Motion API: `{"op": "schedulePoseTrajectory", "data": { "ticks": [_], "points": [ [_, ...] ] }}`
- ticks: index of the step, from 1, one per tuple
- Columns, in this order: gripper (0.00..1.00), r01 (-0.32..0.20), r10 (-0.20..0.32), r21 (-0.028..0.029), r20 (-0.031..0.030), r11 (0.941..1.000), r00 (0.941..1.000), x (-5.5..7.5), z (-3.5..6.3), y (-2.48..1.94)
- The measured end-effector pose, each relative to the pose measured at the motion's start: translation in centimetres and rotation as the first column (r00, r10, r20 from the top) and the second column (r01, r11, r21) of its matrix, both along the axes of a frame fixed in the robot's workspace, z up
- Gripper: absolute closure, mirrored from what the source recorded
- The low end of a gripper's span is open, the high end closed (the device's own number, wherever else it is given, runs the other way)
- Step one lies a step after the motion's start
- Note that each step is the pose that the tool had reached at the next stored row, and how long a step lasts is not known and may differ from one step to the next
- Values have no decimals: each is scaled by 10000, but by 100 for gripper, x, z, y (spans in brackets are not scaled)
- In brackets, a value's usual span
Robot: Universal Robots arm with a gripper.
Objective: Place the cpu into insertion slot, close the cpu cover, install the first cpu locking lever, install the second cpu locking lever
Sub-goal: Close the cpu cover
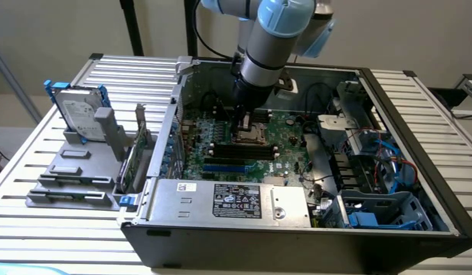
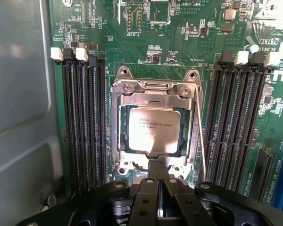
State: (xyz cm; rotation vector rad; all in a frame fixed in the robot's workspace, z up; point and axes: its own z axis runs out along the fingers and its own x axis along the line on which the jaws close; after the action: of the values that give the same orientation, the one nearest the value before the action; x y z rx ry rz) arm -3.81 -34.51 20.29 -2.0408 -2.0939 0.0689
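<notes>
I see the case [image 1: 220,252] lying open on its side on the slatted table [image 1: 59,229], filling the middle and right of the exterior view. The arm [image 1: 270,51] comes down from the top centre into the case. Its gripper [image 1: 244,127] is low over the board [image 1: 285,143], just above the middle of the frame.

In the wrist view the gripper [image 2: 159,165] has its fingers [image 2: 148,193] pressed together with nothing between them. The tips are right at the edge of the cover [image 2: 153,90]. The cpu [image 2: 153,129] sits flat in the slot [image 2: 124,141], silver side up, and the cover lies down around it. A thin lever [image 2: 200,136] runs along one side of the cover. Memory slots [image 2: 82,127] flank it on both sides.

The power supply [image 1: 228,200] sits at the lower centre of the exterior view.
</notes>
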Motion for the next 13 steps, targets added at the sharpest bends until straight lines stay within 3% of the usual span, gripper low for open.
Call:
{"op": "schedulePoseTrajectory", "data": {
  "ticks": [4,9,13],
  "points": [
    [89,1,-1,-3,-3,10000,10000,-1,-10,1],
    [89,1,-1,21,-28,10000,10000,-17,120,-2],
    [89,0,0,53,-27,10000,10000,-162,169,-14]
  ]
}}
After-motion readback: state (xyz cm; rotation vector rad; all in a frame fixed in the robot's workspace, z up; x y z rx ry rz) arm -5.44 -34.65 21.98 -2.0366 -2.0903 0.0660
